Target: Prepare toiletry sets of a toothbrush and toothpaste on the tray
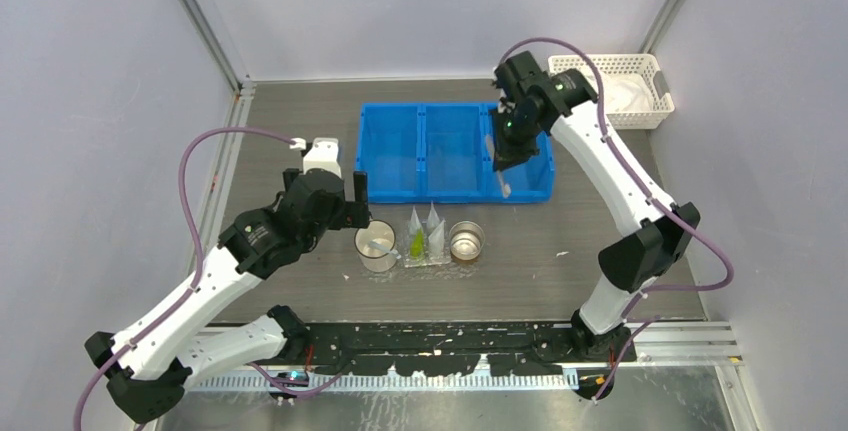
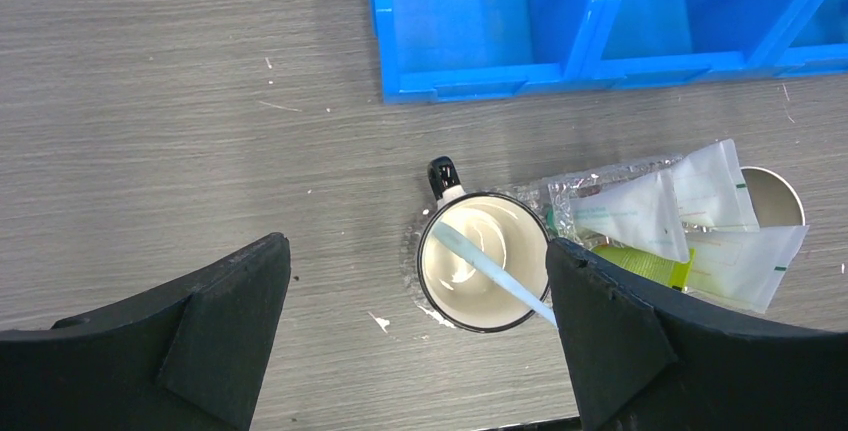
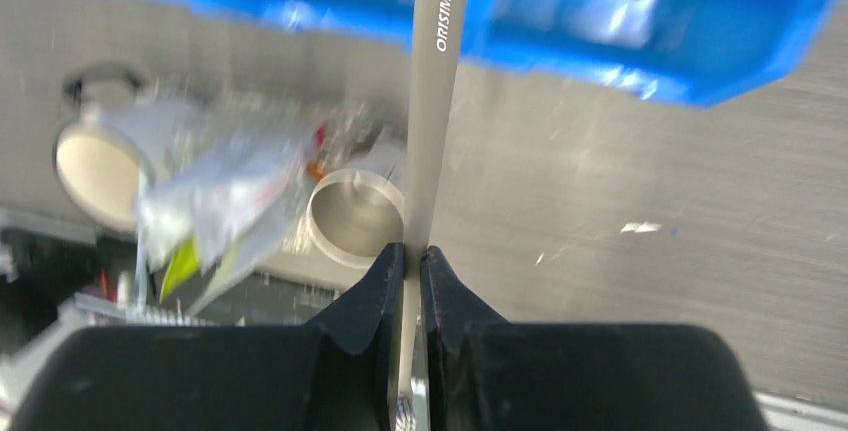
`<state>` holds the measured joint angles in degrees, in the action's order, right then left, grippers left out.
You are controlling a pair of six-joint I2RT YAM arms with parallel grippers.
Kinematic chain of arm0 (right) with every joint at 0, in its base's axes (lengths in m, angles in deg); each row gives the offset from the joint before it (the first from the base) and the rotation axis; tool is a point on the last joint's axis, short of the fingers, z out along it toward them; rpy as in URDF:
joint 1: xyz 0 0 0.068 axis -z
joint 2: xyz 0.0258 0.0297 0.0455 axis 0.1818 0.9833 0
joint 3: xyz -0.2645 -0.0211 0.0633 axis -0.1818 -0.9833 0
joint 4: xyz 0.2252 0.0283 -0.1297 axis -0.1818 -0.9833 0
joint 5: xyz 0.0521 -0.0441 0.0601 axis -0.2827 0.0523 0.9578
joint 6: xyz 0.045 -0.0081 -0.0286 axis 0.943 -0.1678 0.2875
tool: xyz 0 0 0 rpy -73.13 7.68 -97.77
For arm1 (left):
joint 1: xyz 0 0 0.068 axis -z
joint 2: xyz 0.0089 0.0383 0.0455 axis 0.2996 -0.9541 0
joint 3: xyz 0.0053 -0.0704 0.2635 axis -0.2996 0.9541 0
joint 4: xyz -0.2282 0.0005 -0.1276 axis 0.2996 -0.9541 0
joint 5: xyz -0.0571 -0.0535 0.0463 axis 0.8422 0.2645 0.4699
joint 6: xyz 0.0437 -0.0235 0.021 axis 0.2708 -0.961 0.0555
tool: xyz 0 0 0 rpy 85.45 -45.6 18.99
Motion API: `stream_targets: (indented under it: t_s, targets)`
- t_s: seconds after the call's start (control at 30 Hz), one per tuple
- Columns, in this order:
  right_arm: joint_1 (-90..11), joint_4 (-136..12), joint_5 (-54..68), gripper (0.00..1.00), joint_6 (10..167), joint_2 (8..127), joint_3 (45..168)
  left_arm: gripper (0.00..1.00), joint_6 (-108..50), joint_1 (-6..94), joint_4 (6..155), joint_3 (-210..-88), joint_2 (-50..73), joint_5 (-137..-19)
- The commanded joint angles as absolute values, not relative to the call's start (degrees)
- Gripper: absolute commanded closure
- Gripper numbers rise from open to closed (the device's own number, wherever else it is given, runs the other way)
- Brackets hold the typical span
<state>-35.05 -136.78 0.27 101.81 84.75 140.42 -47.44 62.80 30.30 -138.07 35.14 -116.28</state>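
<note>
**Toothbrush lifted as toiletry sets took shape**

The right gripper had its fingers clamped on the grey handle of a toothbrush, which stuck out ahead of them above the blue bin. The left gripper hung with fingers spread wide and empty; directly beneath them stood a mug holding a pale blue toothbrush. Just beyond the left gripper's right finger, the clear tray carried several toothpaste packets, with a steel cup past it. The job looked part done: paste was on the tray, while the gripped brush had yet to be set down.
</note>
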Motion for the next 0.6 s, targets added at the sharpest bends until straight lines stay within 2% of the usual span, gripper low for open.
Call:
stream_targets:
  t_s: [0.0, 0.33, 0.57]
  targets:
    - [-41.5, -146.7, 8.4, 0.89, 100.7, 78.8, 137.6, 0.0, -48.6, 62.6, 33.7, -137.5, 36.6, -116.0]
    - [-45.4, -150.8, 14.7, 0.87, 104.6, 71.9, 125.5, 0.0, -49.4, 62.6, 34.7, -135.6, 38.3, -115.1]
    - [-49.7, -151.6, 16.5, 0.86, 105.7, 73.4, 122.6, 0.0, -49.5, 62.5, 35.5, -134.6, 38.5, -114.3]
